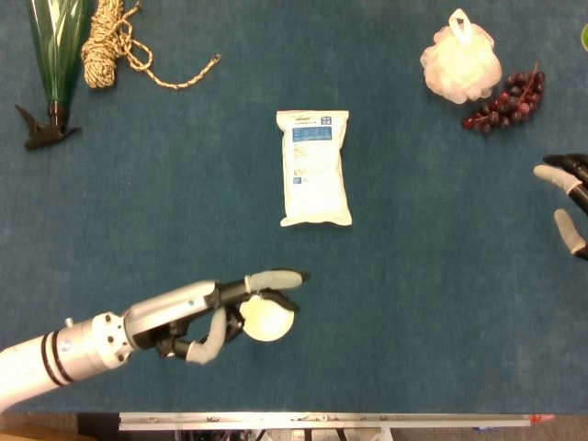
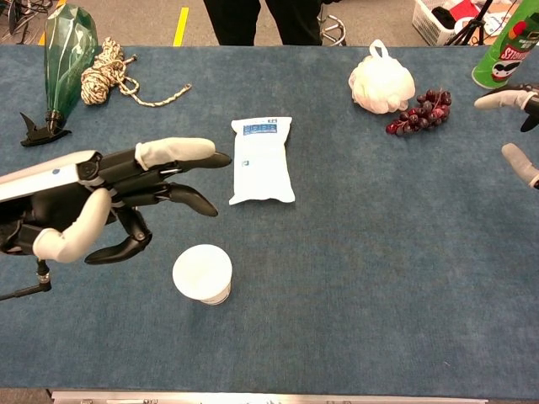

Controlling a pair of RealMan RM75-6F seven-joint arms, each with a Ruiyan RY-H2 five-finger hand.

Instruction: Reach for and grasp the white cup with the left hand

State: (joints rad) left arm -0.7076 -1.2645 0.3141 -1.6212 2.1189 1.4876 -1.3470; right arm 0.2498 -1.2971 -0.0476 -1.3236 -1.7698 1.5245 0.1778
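The white cup (image 2: 202, 273) stands upright on the blue cloth near the front edge; in the head view my fingers partly cover the white cup (image 1: 269, 320). My left hand (image 2: 126, 199) hovers above and to the left of it, fingers spread and stretched out, holding nothing. From above, the left hand (image 1: 223, 308) overlaps the cup's left side, with fingers over its back and left and not closed. At the right edge my right hand (image 1: 568, 197) shows only as fingertips, apart and empty, as does the right hand (image 2: 516, 126) in the chest view.
A white packet (image 1: 314, 167) lies mid-table behind the cup. A green spray bottle (image 1: 52, 55) and a rope coil (image 1: 108, 41) sit far left. A white bath puff (image 1: 460, 60) and grapes (image 1: 507, 100) sit far right; a green can (image 2: 504, 50) stands behind them.
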